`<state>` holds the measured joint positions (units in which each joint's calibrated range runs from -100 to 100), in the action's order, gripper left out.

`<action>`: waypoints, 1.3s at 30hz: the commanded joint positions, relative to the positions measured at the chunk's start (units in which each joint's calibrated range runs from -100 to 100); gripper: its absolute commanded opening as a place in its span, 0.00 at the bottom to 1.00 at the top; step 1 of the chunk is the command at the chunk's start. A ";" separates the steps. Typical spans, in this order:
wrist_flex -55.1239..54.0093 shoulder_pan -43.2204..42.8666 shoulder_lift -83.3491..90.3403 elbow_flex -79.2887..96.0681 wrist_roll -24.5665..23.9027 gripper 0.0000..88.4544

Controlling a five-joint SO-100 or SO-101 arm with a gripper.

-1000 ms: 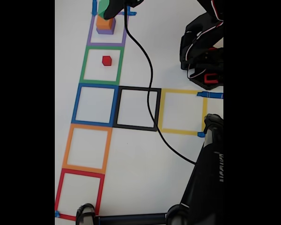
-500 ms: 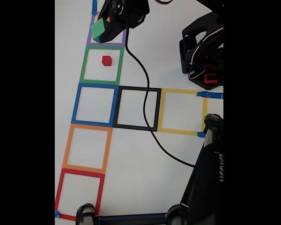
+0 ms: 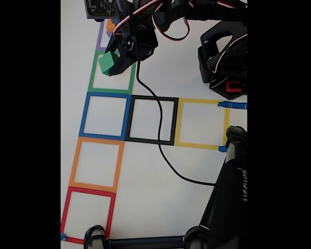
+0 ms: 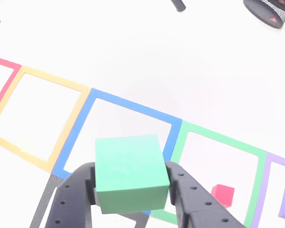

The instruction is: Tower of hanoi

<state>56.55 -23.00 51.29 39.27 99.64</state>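
Black two-finger gripper (image 4: 131, 190) is holding the small plain green cube (image 4: 130, 171) off the white tabletop (image 3: 155, 197). Fingers (image 4: 187, 199) are clamped on the cube's two opposite side faces, one each side; in the other view the cube's top face is sitting clear above the finger tips.

In the fixed view the gripper (image 3: 114, 61) and the green cube (image 3: 108, 63) are hanging over the green tape square outline (image 3: 113, 92), near its upper left corner. The arm and its red-and-white wiring are crossing in from the top right.

Small red cube (image 4: 223, 195) is resting on the tabletop inside that green outline. In the other view it is lying just to the right of the fingers and lower than the held cube, apart from it, not touching. This is the relation that matters: the smallest cube is sitting in the very square under the load.

Blue tape square outline (image 4: 90, 128) is lying directly beyond and under the fingers in the other view, with nothing inside it; orange tape outline (image 4: 52, 85) is further left. A corner of the orange cube (image 3: 110, 25) is peeking out above the fingers in the fixed view, atop something purple, mostly hidden by the arm.

Judgement: the carry is in mid-transfer. A larger cube cannot go on the red one, so the blue square beyond the fingers looks the likely drop spot. Risk: clipping the red cube if the fingers are lowering too early.
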 commanded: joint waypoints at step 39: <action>-102.95 -1.64 -62.55 28.19 0.36 0.05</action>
<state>-43.17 -24.75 -9.84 70.08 99.64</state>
